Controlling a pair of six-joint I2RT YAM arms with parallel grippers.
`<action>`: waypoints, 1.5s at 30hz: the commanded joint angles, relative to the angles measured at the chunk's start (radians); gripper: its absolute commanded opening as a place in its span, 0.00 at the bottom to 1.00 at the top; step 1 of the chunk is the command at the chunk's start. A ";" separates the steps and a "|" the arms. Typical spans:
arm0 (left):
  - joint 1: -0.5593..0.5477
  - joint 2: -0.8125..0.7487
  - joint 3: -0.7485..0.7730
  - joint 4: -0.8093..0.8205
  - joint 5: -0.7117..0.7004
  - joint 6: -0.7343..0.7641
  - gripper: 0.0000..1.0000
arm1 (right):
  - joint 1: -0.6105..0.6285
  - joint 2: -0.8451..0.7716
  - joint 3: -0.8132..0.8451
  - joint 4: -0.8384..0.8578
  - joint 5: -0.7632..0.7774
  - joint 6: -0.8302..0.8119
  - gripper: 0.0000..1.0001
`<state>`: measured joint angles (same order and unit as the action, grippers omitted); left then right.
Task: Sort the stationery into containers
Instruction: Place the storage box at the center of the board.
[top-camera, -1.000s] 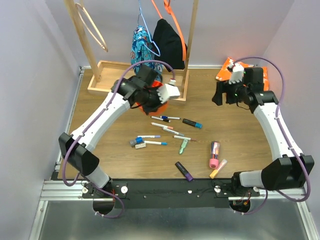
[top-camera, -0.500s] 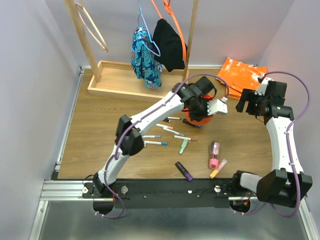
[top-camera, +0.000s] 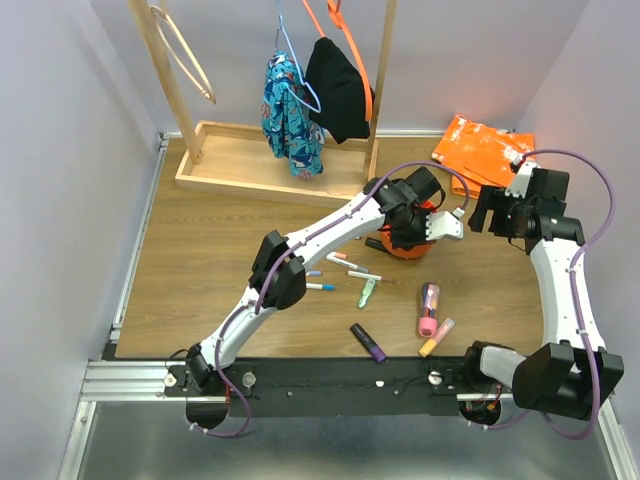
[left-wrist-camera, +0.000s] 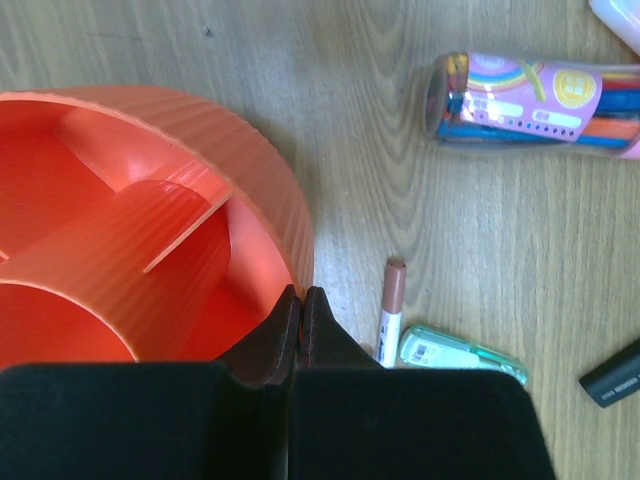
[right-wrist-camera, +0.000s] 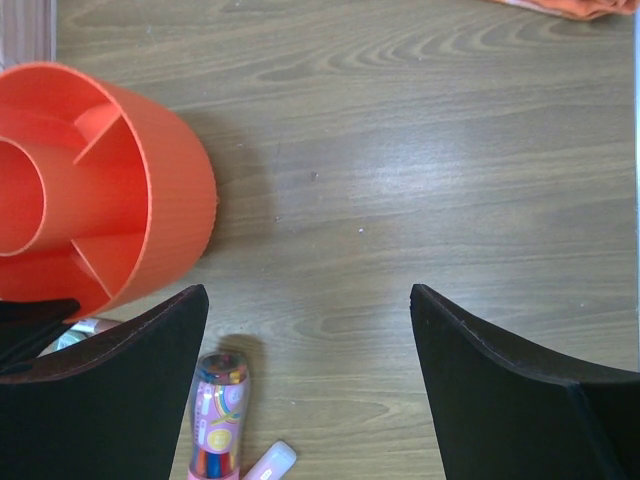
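Observation:
My left gripper (left-wrist-camera: 301, 292) (top-camera: 418, 238) is shut, pinching the rim of the round orange cup (left-wrist-camera: 150, 200) (top-camera: 404, 249) (right-wrist-camera: 100, 180), whose inner dividers show. Beside the cup lie a white pen with a brownish-red cap (left-wrist-camera: 391, 318), a mint-green piece (left-wrist-camera: 460, 352) (top-camera: 367, 292) and a black highlighter (left-wrist-camera: 615, 375). A clear tube of coloured pens (left-wrist-camera: 540, 100) (right-wrist-camera: 218, 415) (top-camera: 429, 308) lies to the right of these. More pens (top-camera: 352, 266), a purple highlighter (top-camera: 368, 342) and a pale pink highlighter (right-wrist-camera: 265, 465) lie on the table. To the right of the cup, my right gripper (right-wrist-camera: 308, 290) (top-camera: 478, 212) hangs open over bare wood.
A wooden rack on a flat tray base (top-camera: 230, 160) stands at the back left, with clothes (top-camera: 292, 115) hanging from it. An orange plastic bag (top-camera: 480, 150) (right-wrist-camera: 570, 8) lies at the back right. Grey walls close in both sides.
My left arm has carried the orange cup from in front of the rack rightward to the middle right of the table. My right gripper has drawn back to the right, still open.

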<state>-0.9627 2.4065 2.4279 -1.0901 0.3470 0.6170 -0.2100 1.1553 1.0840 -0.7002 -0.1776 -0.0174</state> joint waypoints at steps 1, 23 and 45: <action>-0.010 0.006 0.066 0.084 -0.008 0.012 0.00 | -0.005 -0.011 -0.039 -0.021 -0.037 -0.013 0.90; -0.030 0.098 0.092 0.200 -0.146 0.081 0.21 | -0.005 -0.020 -0.075 -0.021 -0.083 -0.001 0.90; -0.039 -0.430 -0.272 0.331 -0.270 -0.045 0.88 | -0.005 -0.036 -0.026 -0.146 -0.463 -0.278 0.95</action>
<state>-0.9966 2.1895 2.2852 -0.8146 0.1410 0.6743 -0.2176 1.1442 1.0183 -0.7208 -0.3565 -0.0620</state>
